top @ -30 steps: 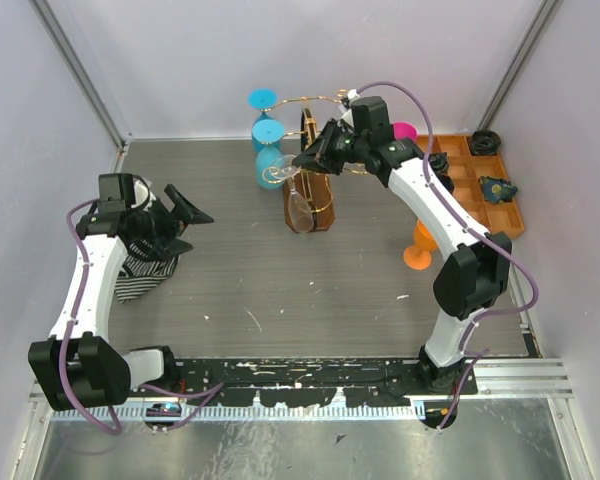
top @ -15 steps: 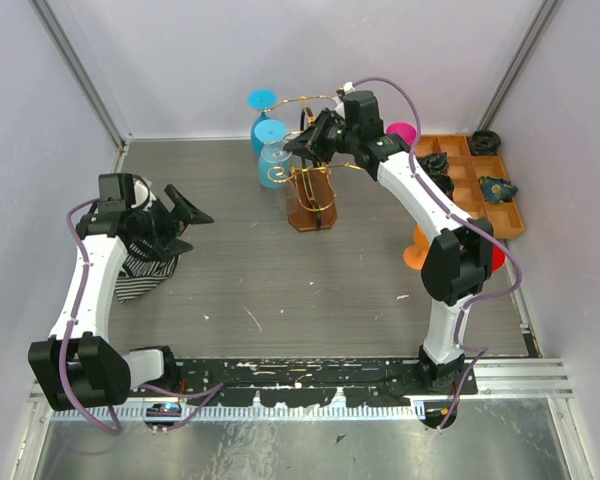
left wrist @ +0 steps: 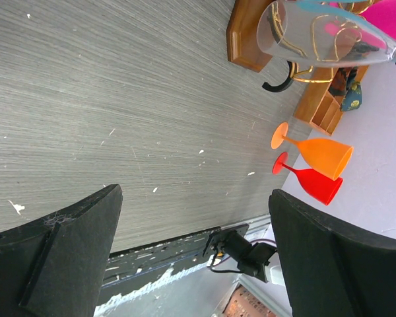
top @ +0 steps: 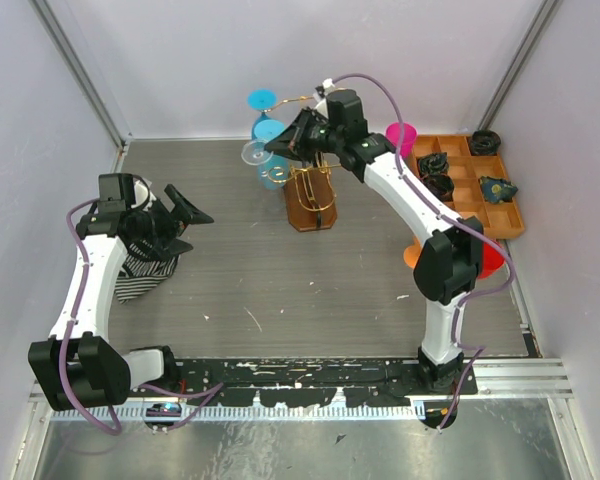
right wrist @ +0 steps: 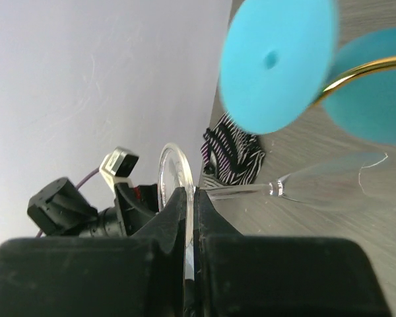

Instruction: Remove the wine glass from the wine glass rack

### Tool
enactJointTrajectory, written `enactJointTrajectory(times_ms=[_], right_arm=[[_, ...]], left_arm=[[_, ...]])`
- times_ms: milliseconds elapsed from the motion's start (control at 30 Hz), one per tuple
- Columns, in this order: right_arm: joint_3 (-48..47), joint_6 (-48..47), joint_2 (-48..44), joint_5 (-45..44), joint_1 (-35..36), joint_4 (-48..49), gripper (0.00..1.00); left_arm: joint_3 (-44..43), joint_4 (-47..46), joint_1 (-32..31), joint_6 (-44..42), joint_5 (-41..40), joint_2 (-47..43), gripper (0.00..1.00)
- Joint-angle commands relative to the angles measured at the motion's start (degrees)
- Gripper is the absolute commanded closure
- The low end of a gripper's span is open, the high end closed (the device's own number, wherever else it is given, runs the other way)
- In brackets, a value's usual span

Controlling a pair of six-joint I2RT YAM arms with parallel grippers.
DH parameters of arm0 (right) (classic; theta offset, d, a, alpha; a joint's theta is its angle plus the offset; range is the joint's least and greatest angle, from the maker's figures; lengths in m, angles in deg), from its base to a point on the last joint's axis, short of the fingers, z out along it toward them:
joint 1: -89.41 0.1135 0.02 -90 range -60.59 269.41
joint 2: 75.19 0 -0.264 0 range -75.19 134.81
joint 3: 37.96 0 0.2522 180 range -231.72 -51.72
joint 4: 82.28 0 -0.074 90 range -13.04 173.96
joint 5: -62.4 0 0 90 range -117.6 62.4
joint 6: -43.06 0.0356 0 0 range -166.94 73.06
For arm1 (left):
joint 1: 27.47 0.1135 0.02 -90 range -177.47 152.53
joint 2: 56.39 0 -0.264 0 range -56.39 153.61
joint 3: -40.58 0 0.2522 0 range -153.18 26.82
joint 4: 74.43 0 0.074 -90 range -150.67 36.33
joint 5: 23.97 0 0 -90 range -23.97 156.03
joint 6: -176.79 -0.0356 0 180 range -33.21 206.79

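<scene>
I count one rack, two blue glasses on it, one clear glass beside its top; right of it one pink glass, one orange glass, one red glass, one tray; left, one striped cloth.

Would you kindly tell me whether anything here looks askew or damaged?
Nothing stands out. The clear wine glass hangs bowl-down from the right claw gripping its foot, and the orange glass and red glass stand upright.

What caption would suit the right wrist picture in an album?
Right pincer shut on the clear wine glass by its foot, held upside down near a turquoise glass and the gold wire rack.
</scene>
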Motion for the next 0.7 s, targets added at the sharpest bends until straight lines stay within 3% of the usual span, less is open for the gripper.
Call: enactJointTrajectory(times_ms=[0, 133, 300, 667], right_arm=[[-4.86, -1.16, -3.29, 3.89, 3.27, 4.71, 0.99], [-10.25, -7.32, -2.86, 4.67, 6.56, -0.40, 0.99], [-15.52, -16.46, -4.83, -1.08, 10.50, -11.09, 0.99], [-7.22, -29.44, -16.35, -19.52, 22.74, -31.09, 0.99]], left_arm=[[0.00, 0.08, -0.13, -0.61, 1.28, 0.15, 0.00], [-1.11, 0.30, -0.02, -1.27, 0.35, 0.47, 0.00], [-1.80, 1.00, -0.01, -1.14, 0.24, 0.75, 0.00], [-3.49, 3.90, 1.56, -1.30, -4.37, -0.37, 0.01]])
